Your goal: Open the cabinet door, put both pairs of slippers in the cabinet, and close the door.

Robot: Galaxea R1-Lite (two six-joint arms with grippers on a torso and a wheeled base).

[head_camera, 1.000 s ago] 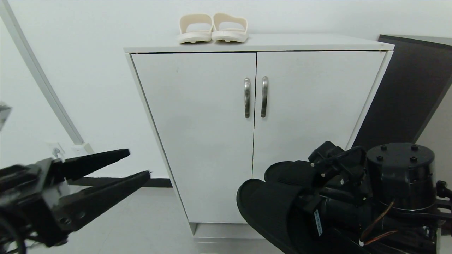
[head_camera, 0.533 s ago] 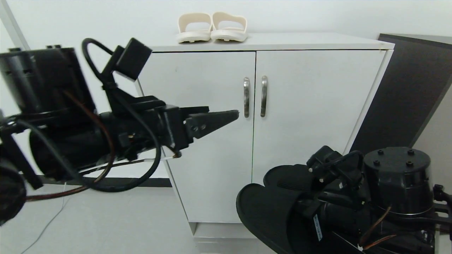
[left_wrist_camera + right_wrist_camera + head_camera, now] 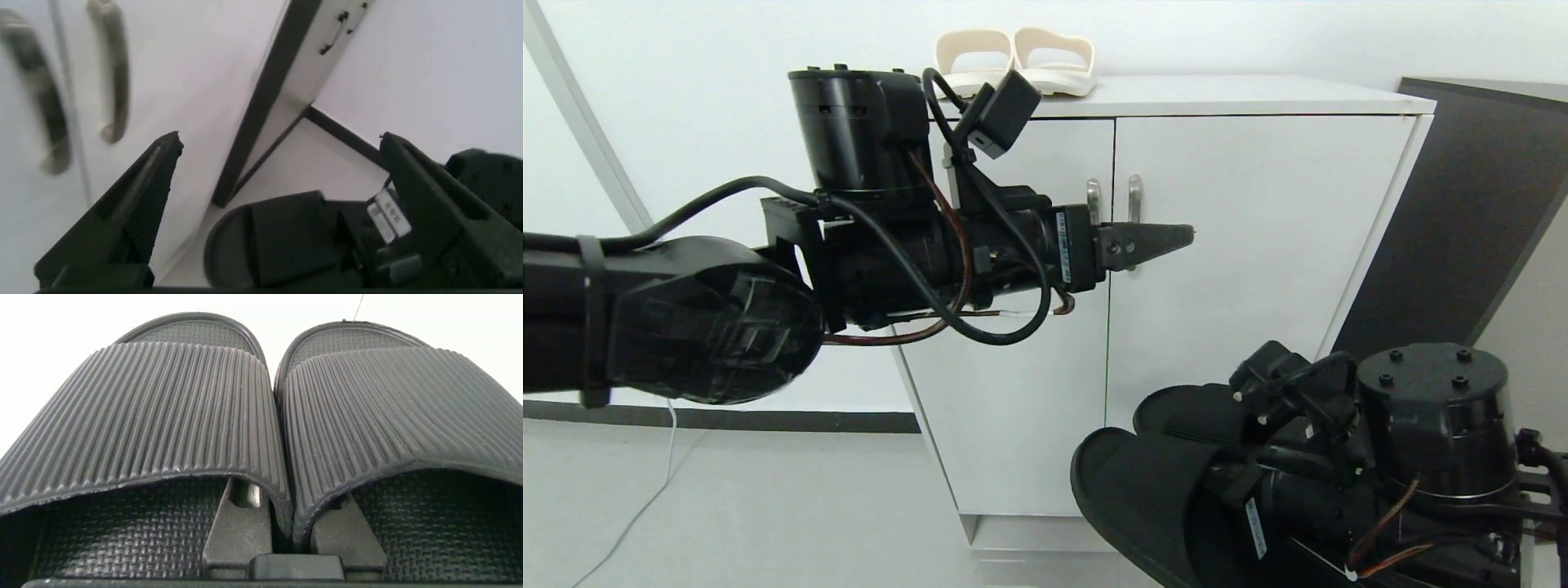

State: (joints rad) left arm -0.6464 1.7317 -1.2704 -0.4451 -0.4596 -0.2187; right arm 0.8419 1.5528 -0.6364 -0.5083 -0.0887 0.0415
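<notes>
The white cabinet (image 3: 1241, 269) has both doors shut, and its two metal handles (image 3: 1134, 196) meet at the middle seam. A cream pair of slippers (image 3: 1013, 59) rests on its top. My left gripper (image 3: 1172, 235) is level with the handles, just in front of the right door. In the left wrist view the left gripper (image 3: 279, 140) is open, with the handles (image 3: 114, 73) off to one side. The black pair of slippers (image 3: 1152, 474) hangs low in front of the right door. My right gripper (image 3: 290, 531) is shut on the black slippers (image 3: 163, 400), its fingers (image 3: 237, 531) under the straps.
A dark panel (image 3: 1470, 204) leans against the wall to the right of the cabinet. A grey strip (image 3: 580, 114) runs diagonally up the wall on the left. The floor (image 3: 768, 506) left of the cabinet is bare apart from a thin cable.
My left arm rose from the lower left and swung right across the cabinet front to the handles. The right arm kept its hold on the black slippers almost in place.
</notes>
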